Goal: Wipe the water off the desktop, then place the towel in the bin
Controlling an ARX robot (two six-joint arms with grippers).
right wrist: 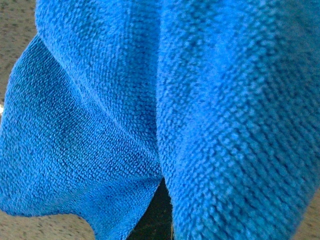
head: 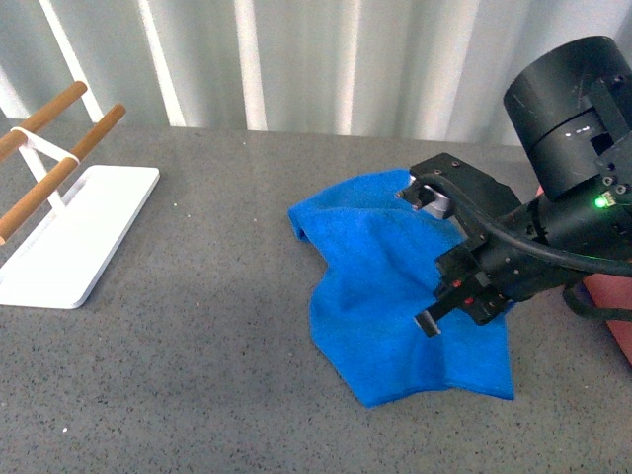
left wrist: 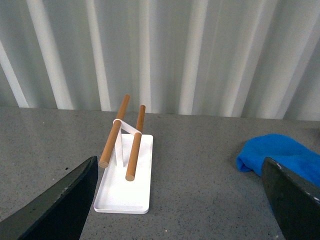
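The bright blue towel (head: 380,296) hangs bunched and partly lifted over the dark grey speckled desktop (head: 217,336), right of centre. My right gripper (head: 434,259) is shut on the towel's right side. In the right wrist view the towel (right wrist: 150,100) fills nearly everything and hides the fingers. The salmon-pink bin (head: 614,308) shows only as a sliver behind the right arm at the right edge. My left gripper (left wrist: 180,220) is open above bare desktop, with the towel's end (left wrist: 280,152) by its finger (left wrist: 295,200). I see no water on the desktop.
A flat white tray (head: 84,242) with two wooden rods (head: 59,178) stands at the far left; it also lies ahead of the left gripper as the tray (left wrist: 122,195). A corrugated light wall (head: 296,59) closes the back.
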